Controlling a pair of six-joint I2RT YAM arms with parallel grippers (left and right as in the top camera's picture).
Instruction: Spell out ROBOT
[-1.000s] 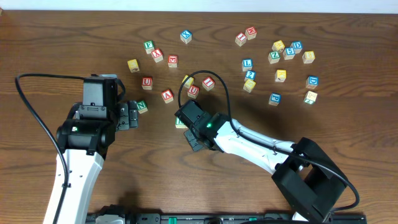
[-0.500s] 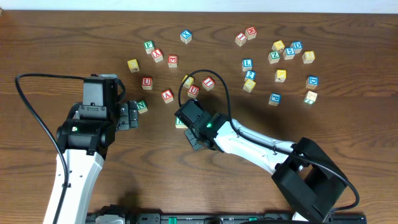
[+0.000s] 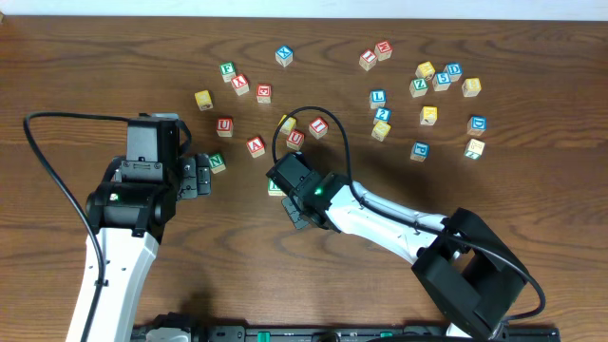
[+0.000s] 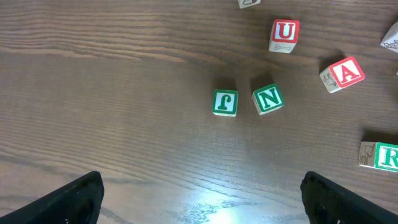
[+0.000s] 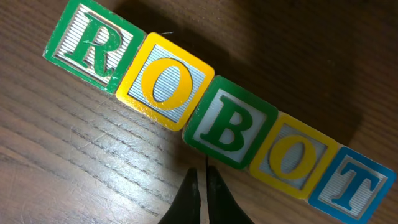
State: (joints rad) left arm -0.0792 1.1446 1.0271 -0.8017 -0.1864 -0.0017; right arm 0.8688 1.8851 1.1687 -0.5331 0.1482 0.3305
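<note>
ROBOT row (image 5: 230, 130): five small wooden alphabet cubes, green R, yellow O, green B, yellow O, blue T, touching in a diagonal from upper left to lower right of the right wrist view, on the brown wooden table (image 5: 56, 162). Judged light, rigid and smooth-faced; pinch across opposite side faces. Right gripper (image 5: 202, 180): fingers together, empty, just below B. Left gripper (image 4: 199, 199): spread wide, empty. Also legible in the left wrist view: red-lettered U cube (image 4: 285, 34), red-lettered A cube (image 4: 342, 73), green N cube (image 4: 268, 99).
</note>
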